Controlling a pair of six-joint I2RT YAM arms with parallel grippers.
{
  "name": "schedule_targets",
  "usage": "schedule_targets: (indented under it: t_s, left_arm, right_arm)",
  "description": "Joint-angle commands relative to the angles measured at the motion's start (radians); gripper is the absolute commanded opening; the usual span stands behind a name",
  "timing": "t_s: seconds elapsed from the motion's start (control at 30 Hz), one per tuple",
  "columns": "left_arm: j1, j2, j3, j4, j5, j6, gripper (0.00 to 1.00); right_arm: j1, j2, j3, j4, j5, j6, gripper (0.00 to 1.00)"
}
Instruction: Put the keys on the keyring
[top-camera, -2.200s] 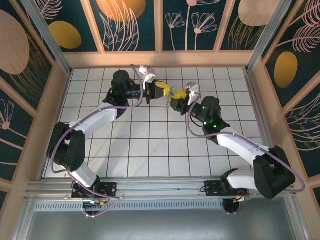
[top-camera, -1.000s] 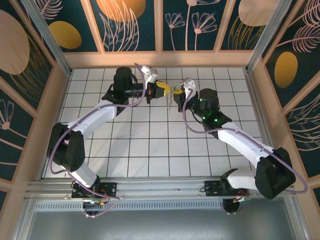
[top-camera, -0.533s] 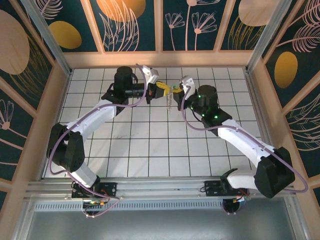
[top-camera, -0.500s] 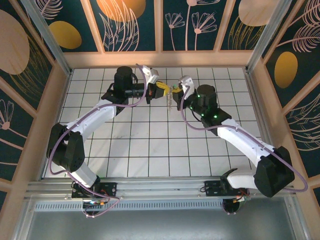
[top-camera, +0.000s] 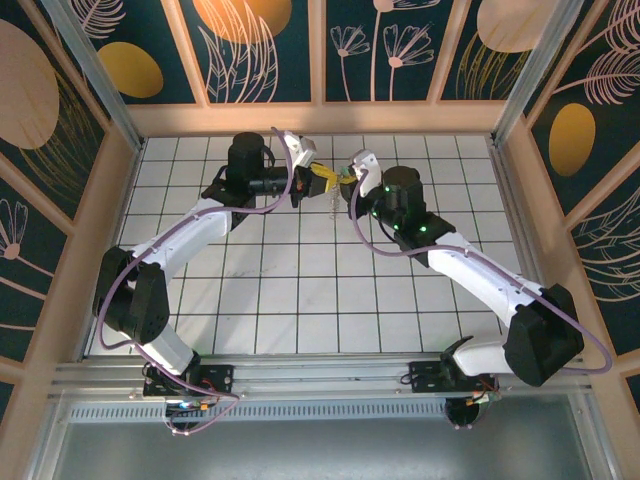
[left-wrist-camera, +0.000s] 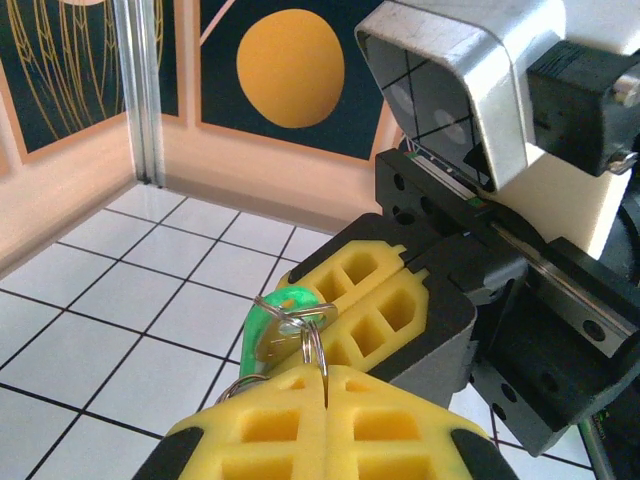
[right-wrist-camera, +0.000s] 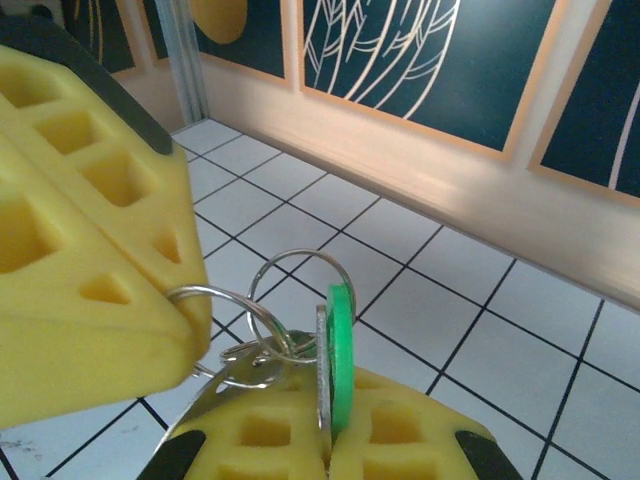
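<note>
L gripper (left-wrist-camera: 325, 375) (top-camera: 320, 181): yellow fingers pressed together, no gap betw them, pinching a wire loop of the keyring (left-wrist-camera: 312, 345) right at the tips; the loop runs into the seam betw the pads. In R wrist view the same L gripper (right-wrist-camera: 178, 292) comes in from upper left w/ a silver loop sticking out of its tip

R gripper (right-wrist-camera: 325, 415) (top-camera: 347, 180): also clamped, closed on the key (right-wrist-camera: 340, 345). The green head stands edge-on in the seam betw its two fingers, grey metal edge just left of it. From L wrist view the R gripper (left-wrist-camera: 325, 300) sits directly ahead of the L fingertips, tips nearly touching, pointing back at the cam; the green key (left-wrist-camera: 272, 325) head pokes out to the left of its tips, tilted

The keyring (right-wrist-camera: 290, 290) shows as at least two thin silver rings, overlapping, hanging betw the two sets of fingertips and just left of the key. One ring lies across the key head in L wrist view. Can't tell if a ring actually passes thru the key's hole or only lies against it

Top view: both grippers meet tip to tip above the white tiled table (top-camera: 300, 290), toward its far side, L arm reaching in from left, R arm from right. A green speck of the key (top-camera: 343, 176) sits right betw the tips. Beyond the grippers: peach-coloured rail (top-camera: 320, 118) and dark panels (top-camera: 270, 50) w/ leaf and orange-disc pattern
</note>
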Motion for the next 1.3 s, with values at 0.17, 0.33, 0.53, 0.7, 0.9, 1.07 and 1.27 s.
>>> schedule_targets:
  t_s: [0.17, 0.33, 0.53, 0.7, 0.9, 1.07, 1.27]
  left_arm:
    - [-0.012, -0.016, 0.034, 0.012, 0.038, 0.024, 0.00]
    - [-0.012, -0.013, 0.030, 0.008, 0.045, 0.023, 0.00]
    - [-0.012, -0.011, 0.028, 0.008, 0.055, 0.020, 0.00]
    - [-0.012, -0.007, 0.030, 0.009, 0.059, 0.018, 0.00]
    - [-0.012, -0.007, 0.029, 0.011, 0.058, 0.019, 0.00]
    - [-0.012, -0.006, 0.019, 0.023, 0.032, 0.010, 0.00]
    - [-0.010, -0.033, -0.040, 0.131, -0.099, -0.058, 0.09]
  right_arm:
    - [-0.037, -0.069, -0.031, 0.017, 0.029, 0.026, 0.00]
    - [-0.039, -0.072, -0.008, 0.007, 0.011, 0.030, 0.00]
    - [-0.037, -0.054, 0.024, 0.003, -0.026, 0.039, 0.00]
    - [-0.017, -0.017, 0.059, -0.003, -0.047, 0.035, 0.00]
    - [0.000, 0.006, 0.071, -0.010, -0.023, 0.021, 0.00]
    - [-0.011, -0.005, 0.073, -0.016, 0.004, 0.019, 0.00]
    - [-0.046, 0.017, 0.107, -0.057, 0.020, 0.025, 0.00]
